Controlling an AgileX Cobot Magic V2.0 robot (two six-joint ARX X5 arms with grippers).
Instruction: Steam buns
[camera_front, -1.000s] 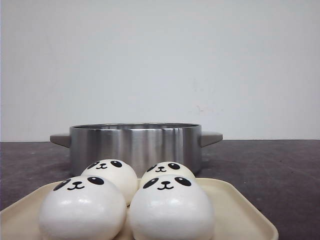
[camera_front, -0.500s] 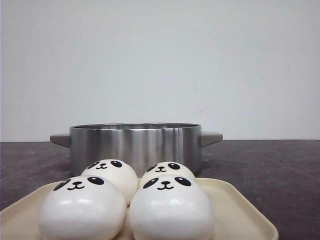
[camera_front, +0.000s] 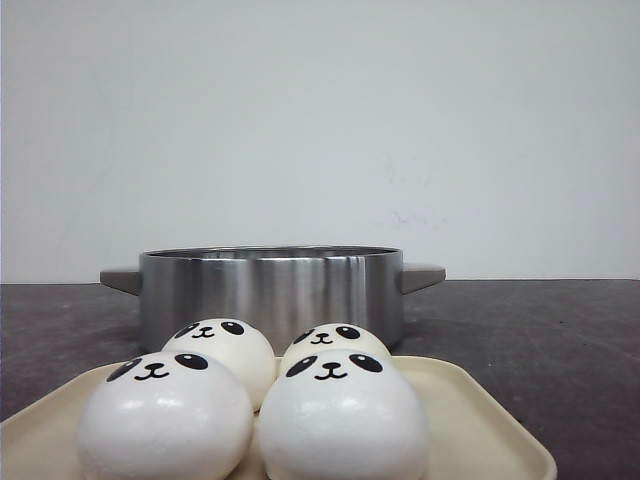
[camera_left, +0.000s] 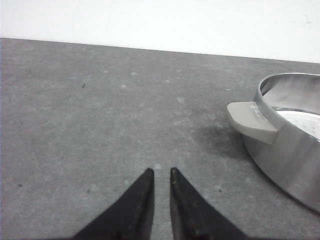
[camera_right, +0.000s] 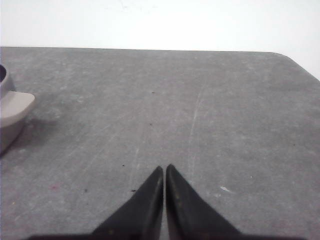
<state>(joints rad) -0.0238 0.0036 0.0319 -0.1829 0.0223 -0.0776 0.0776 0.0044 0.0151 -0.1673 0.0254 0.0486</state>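
Four glossy white panda-faced buns sit on a cream tray (camera_front: 485, 420) at the near edge of the front view: front left (camera_front: 165, 418), front right (camera_front: 343, 420), back left (camera_front: 225, 348), back right (camera_front: 335, 340). A steel pot (camera_front: 270, 290) with grey handles stands right behind the tray. My left gripper (camera_left: 161, 171) is empty over bare table, its jaws nearly together with a narrow slit; the pot (camera_left: 290, 150) lies to its side. My right gripper (camera_right: 164, 168) is shut and empty over bare table. Neither gripper shows in the front view.
The table is dark grey with a white wall behind. A grey pot handle (camera_left: 250, 122) juts toward the left gripper's side; the other handle (camera_right: 12, 107) shows at the edge of the right wrist view. The table's rounded far corner (camera_right: 295, 60) is in view.
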